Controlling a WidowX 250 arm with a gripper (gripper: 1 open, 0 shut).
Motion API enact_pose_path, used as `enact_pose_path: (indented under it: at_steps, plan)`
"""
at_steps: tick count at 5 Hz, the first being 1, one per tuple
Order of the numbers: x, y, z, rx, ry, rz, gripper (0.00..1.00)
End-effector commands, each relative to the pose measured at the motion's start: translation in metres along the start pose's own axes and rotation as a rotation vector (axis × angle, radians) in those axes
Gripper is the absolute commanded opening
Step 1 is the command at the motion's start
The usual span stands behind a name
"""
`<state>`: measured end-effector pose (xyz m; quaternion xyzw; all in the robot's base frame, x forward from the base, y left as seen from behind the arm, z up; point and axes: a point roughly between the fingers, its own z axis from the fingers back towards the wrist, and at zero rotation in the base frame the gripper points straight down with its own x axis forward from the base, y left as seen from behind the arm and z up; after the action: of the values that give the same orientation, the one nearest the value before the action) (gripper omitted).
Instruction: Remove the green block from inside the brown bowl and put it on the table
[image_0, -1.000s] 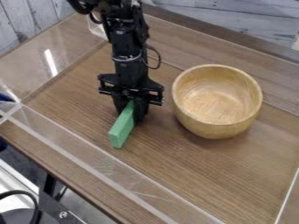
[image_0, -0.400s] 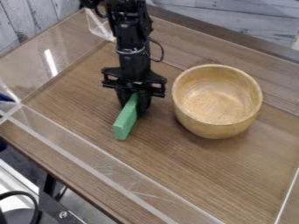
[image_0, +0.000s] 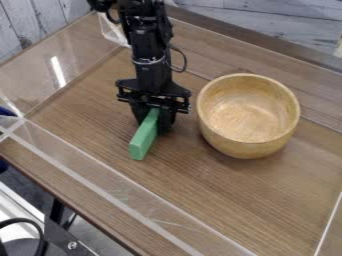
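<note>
Left: a low clear acrylic wall (image_0: 80, 185) is running along the near edge of the tabletop (image_0: 254, 195), whose brown wood grain is showing on all sides of the objects.

Centre: the black arm (image_0: 144, 35) is reaching down from the upper part of the view, and the hand (image_0: 155, 110) is pointing straight down at the tabletop. The green block (image_0: 143, 137) is lying flat on the tabletop directly under the hand and stretching away from it toward the near-left; its far end is sitting between the two dark fingers (image_0: 171, 108), while its near end is lying free and well clear of them. The fingers are standing on either side of that far end. Whether they are pressing on the block or standing slightly off it cannot be told from this view, since the fingers are dark and are overlapping the block's end.

Right: the brown bowl (image_0: 249, 115) is sitting upright on the tabletop just beside the hand, on the side opposite the acrylic wall. Its thick rim is standing apart from the fingers, and its smooth interior is showing bare wood.
</note>
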<state>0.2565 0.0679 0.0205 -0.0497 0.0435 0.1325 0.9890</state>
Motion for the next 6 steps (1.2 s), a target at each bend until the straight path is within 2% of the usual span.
enact_pose_path:
  at_steps: [1,2,3,4,5,6]
  plan:
    - [-0.004,0.002,0.013,0.017,-0.063,-0.021,1.0]
    - [-0.012,0.0,0.032,0.016,-0.115,-0.047,1.0]
    - [-0.02,-0.003,0.064,0.001,-0.194,-0.075,1.0]
    - [-0.016,-0.007,0.104,0.003,-0.242,-0.07,1.0]
    - [-0.013,-0.013,0.129,0.023,-0.264,-0.08,1.0]
    - [-0.019,-0.006,0.128,0.064,-0.235,-0.109,1.0]
